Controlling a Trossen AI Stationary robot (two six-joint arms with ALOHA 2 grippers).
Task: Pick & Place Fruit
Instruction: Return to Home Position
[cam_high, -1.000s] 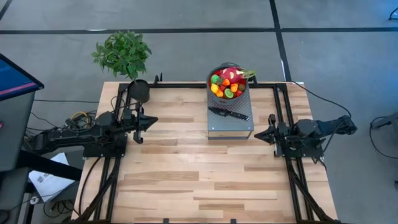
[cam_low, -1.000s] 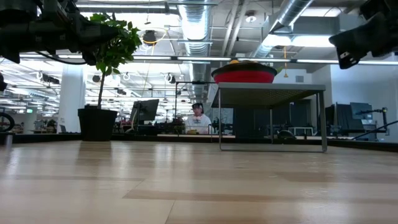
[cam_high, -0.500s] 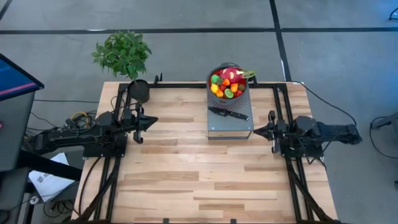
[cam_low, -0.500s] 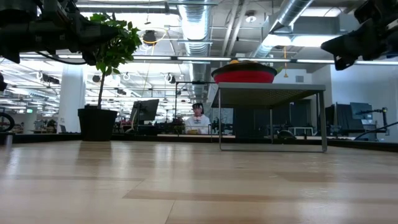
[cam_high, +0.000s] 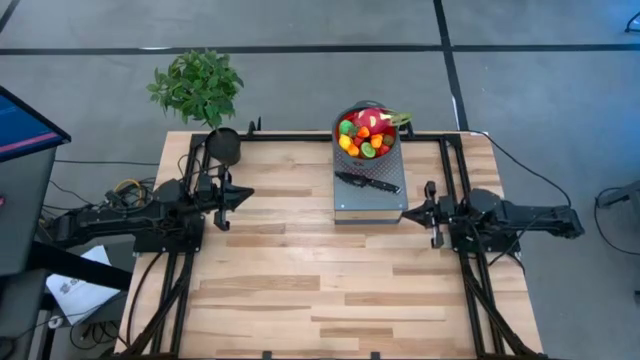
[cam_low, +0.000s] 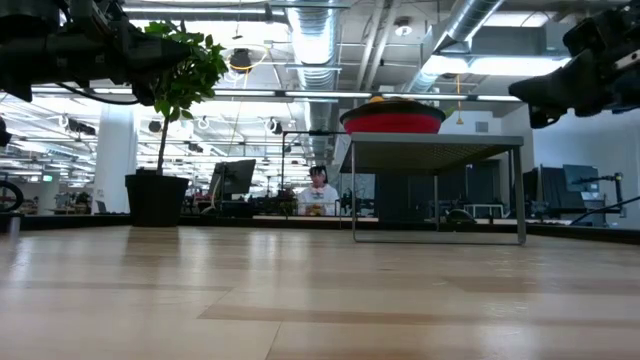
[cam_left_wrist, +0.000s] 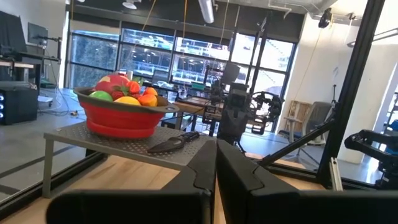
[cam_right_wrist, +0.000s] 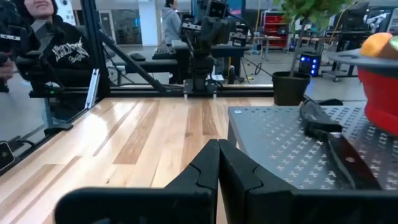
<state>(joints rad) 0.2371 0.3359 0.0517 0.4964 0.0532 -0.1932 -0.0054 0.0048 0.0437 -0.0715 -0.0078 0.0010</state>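
Checking the hidden parts first: in the low view the red bowl (cam_low: 392, 122) hides nearly all the fruit (cam_high: 366, 134), and only a sliver of orange-yellow shows above its rim. In the right wrist view the bowl is cut off at the picture's edge, with one orange piece showing. From above we see the bowl on the far end of a grey perforated shelf (cam_high: 372, 203) at the far middle of the counter (cam_high: 300, 290). It is packed with small red, orange, yellow and green pieces, too small for us to count or tell their axes. The dragon fruit (cam_high: 374, 119) lies at the pile's far side, its long axis seemingly across the counter, green tips over the rim toward the right arm's side. A black knife (cam_high: 366, 183) lies on the shelf just beside the bowl. The left hand (cam_left_wrist: 216, 144) hovers over the counter's left part, fingers pressed together, empty. The right hand (cam_right_wrist: 218, 144) hovers just beside the shelf, likewise narrow and empty.
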